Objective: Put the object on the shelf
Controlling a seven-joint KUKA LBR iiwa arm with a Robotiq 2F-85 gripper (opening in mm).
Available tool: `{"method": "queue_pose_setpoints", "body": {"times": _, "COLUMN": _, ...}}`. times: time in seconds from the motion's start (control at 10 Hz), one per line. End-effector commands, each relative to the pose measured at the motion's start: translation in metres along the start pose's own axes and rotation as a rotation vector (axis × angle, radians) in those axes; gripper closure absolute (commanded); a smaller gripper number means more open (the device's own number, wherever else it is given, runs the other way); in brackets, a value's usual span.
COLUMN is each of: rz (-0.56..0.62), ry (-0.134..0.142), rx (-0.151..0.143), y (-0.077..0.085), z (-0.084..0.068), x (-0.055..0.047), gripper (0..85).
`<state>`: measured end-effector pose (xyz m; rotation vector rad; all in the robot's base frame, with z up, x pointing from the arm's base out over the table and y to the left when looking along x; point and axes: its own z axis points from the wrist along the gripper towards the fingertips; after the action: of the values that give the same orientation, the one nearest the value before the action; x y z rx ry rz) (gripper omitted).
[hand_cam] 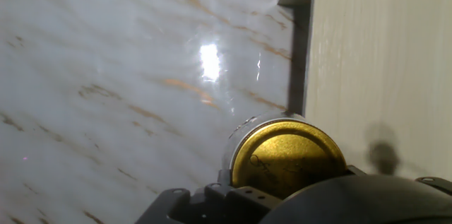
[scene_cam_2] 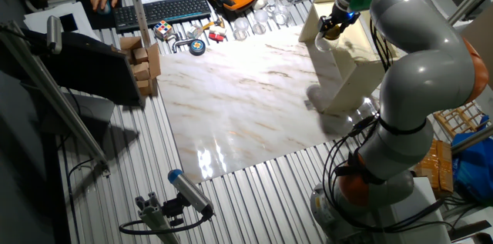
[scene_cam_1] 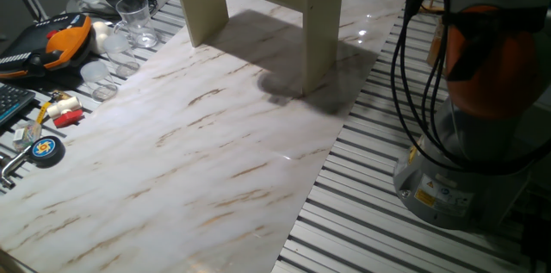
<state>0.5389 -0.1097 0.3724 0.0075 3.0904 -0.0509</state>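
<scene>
Jar (hand_cam: 288, 155) with the gold lid sits at the 6 o'clock edge of the hand view, right under the claw (scene_cam_2: 333, 28), over the shelf (hand_cam: 381, 61) top's edge with the marble desk (hand_cam: 127, 75) at 9 o'clock. The claw pinches it. A drinking glass (scene_cam_1: 135, 16) stands well apart at the desk's edge.
</scene>
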Motion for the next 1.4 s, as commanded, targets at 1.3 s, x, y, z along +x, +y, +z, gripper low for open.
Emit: {"method": "queue_pose_setpoints", "body": {"times": 1.3, "rz": -0.059, "ry": -0.008, "rx": -0.042, "y": -0.037, "z": 0.014, "x": -0.016, "gripper": 85.0}}
